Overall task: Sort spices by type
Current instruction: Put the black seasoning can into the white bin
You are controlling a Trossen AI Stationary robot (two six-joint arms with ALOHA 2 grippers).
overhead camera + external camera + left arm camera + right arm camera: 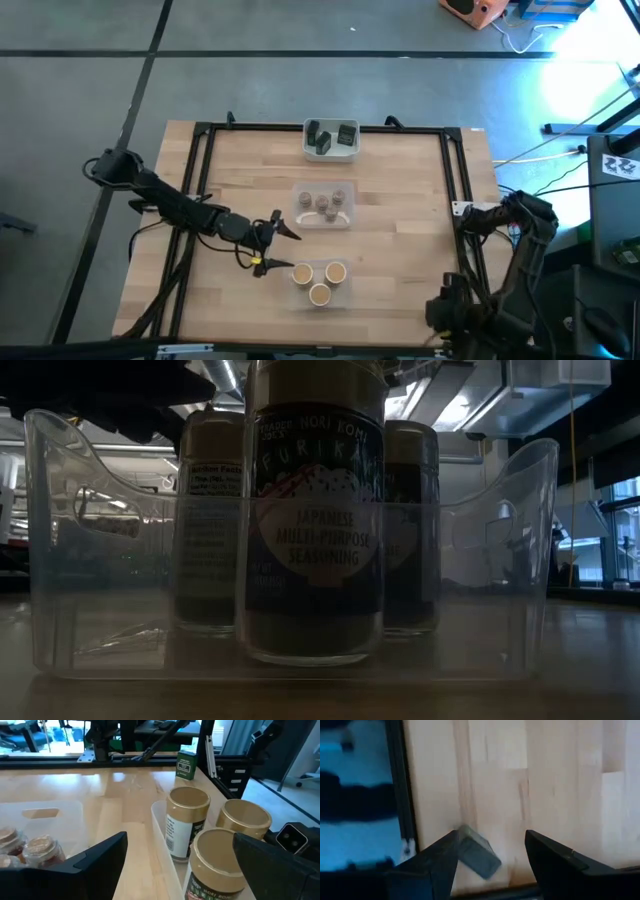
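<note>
Three tan-topped round jars [319,281] stand upright in a clear tray [345,290] near the table's near edge; the low view shows them close up [313,520]. Small grey-brown round jars [324,202] stand in the middle tray [300,218]. Dark blocky containers [330,136] sit in the far white tray [330,154]. My left gripper [283,240] hovers open just left of the near and middle trays, facing the tan-topped jars [187,820], and holds nothing. My right gripper [491,837] is open over a small green box at the table's right near corner.
A black metal frame [200,130] runs around the tabletop. A small green box [186,765] stands by the right rail. It stands on the wood below my right gripper. Bare wood [400,240] lies between the trays and the right rail.
</note>
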